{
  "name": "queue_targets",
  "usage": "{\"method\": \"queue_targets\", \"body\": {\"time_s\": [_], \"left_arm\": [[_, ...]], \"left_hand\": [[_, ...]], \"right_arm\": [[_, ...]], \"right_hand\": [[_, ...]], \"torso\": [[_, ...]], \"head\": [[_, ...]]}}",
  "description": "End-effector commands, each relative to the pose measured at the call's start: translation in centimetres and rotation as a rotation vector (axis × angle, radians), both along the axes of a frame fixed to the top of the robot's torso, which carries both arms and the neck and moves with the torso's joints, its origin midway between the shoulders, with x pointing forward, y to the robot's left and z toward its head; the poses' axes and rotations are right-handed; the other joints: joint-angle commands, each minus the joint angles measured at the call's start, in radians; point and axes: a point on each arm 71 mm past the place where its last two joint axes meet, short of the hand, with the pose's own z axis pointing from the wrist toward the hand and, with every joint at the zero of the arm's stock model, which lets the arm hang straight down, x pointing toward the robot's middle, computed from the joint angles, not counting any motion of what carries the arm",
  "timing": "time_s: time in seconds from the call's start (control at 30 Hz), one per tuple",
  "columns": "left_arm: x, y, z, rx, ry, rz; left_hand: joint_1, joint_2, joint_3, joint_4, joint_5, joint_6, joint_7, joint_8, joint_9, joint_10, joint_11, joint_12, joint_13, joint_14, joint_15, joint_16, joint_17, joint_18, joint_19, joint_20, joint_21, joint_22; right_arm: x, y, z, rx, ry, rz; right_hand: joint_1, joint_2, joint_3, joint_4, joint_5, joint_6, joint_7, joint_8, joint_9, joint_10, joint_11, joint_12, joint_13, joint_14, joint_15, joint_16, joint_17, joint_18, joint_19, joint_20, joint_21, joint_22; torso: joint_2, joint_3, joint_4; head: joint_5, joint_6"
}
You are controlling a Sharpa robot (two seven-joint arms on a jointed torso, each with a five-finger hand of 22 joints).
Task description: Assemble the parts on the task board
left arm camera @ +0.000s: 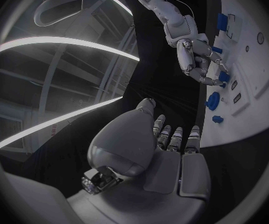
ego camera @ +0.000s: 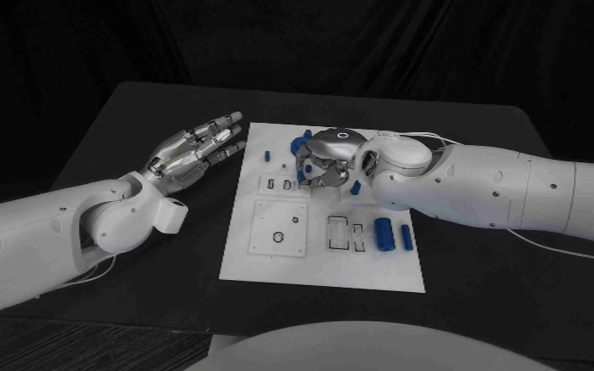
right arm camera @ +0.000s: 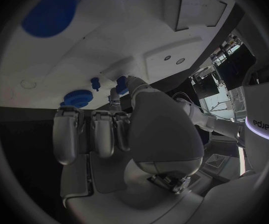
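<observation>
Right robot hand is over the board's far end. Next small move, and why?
Probably ease the right robot hand down to seat the small blue part at its fingertips in the white block, then let go. Its fingers hang curled over the white task board, seemingly holding that part. The left robot hand hovers open beside the board.

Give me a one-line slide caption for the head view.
Right hand works over blue parts on the white task board while the left hand hovers open beside it.

White task board (ego camera: 324, 270) at centre frame on a black table (ego camera: 495, 259), small blue parts (ego camera: 385, 234) lower right on the board, silver left hand (ego camera: 192, 153) at left, silver right hand (ego camera: 325, 163) at centre, white arms (ego camera: 495, 191) from both edges
</observation>
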Motion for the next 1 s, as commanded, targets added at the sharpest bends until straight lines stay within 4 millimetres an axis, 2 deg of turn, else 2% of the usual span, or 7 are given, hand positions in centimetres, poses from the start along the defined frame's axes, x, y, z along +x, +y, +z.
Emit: {"method": "queue_targets", "body": {"time_s": [0.03, 0.57, 0.67, 1.0], "left_arm": [[-0.05, -0.15, 0.1, -0.019, -0.008, -0.011], [-0.07, -0.12, 0.02, -0.02, -0.007, -0.012], [-0.07, -0.13, 0.0, -0.021, -0.007, -0.013], [-0.09, -0.07, -0.04, -0.02, -0.006, -0.012]], "left_hand": [[0.008, -0.004, 0.039, -0.014, 0.016, -0.008, -0.001, 0.012, 0.014, -0.004, 0.013, 0.019, 0.003, 0.005, 0.009, -0.006, -0.005, -0.005, 0.015, 0.004, -0.001, 0.002], [0.008, -0.003, 0.042, -0.016, 0.016, -0.01, 0.0, 0.012, 0.014, -0.005, 0.014, 0.019, 0.002, 0.005, 0.01, -0.006, -0.005, -0.005, 0.015, 0.004, -0.002, 0.002], [0.008, -0.003, 0.042, -0.016, 0.016, -0.01, 0.0, 0.012, 0.014, -0.005, 0.014, 0.019, 0.002, 0.005, 0.01, -0.006, -0.005, -0.005, 0.015, 0.004, -0.002, 0.002], [0.008, -0.002, 0.044, -0.017, 0.016, -0.01, 0.0, 0.012, 0.014, -0.005, 0.015, 0.018, 0.002, 0.005, 0.011, -0.006, -0.005, -0.005, 0.015, 0.005, -0.001, 0.002]], "right_arm": [[-0.07, 0.0, -0.46, -0.046, 0.024, -0.023], [-0.1, 0.21, -0.76, -0.055, 0.035, -0.026], [-0.1, 0.24, -0.79, -0.056, 0.036, -0.025], [-0.04, 0.29, -0.88, -0.059, 0.039, -0.019]], "right_hand": [[0.003, 0.021, 0.022, -0.01, 0.034, 0.021, 0.001, 0.021, 0.023, 0.109, 0.008, 0.017, 0.263, 0.11, 0.003, 0.02, 0.267, -0.018, 0.05, 0.007, -0.015, 0.229], [-0.002, 0.019, 0.021, -0.024, 0.029, 0.013, 0.006, 0.009, 0.023, 0.109, 0.011, 0.017, 0.263, 0.11, 0.007, 0.02, 0.267, -0.016, 0.045, 0.011, -0.024, 0.226], [-0.01, 0.02, 0.019, -0.032, 0.011, -0.003, 0.007, -0.006, 0.021, 0.109, 0.01, 0.017, 0.263, 0.11, 0.006, 0.02, 0.267, -0.016, 0.045, 0.013, -0.026, 0.225], [-0.05, 0.02, -0.002, -0.05, -0.133, -0.072, 0.016, -0.073, 0.004, 0.109, 0.016, 0.017, 0.263, 0.11, 0.012, 0.02, 0.267, -0.015, 0.045, 0.018, -0.032, 0.226]], "torso": [[-0.001, 0.0007, -0.0018], [0.0, 0.0016, -0.0012], [0.0, 0.0016, -0.001], [0.0, 0.001, -0.0008]], "head": [[0.001, -0.003], [0.002, -0.008], [0.002, -0.009], [0.002, -0.011]]}}
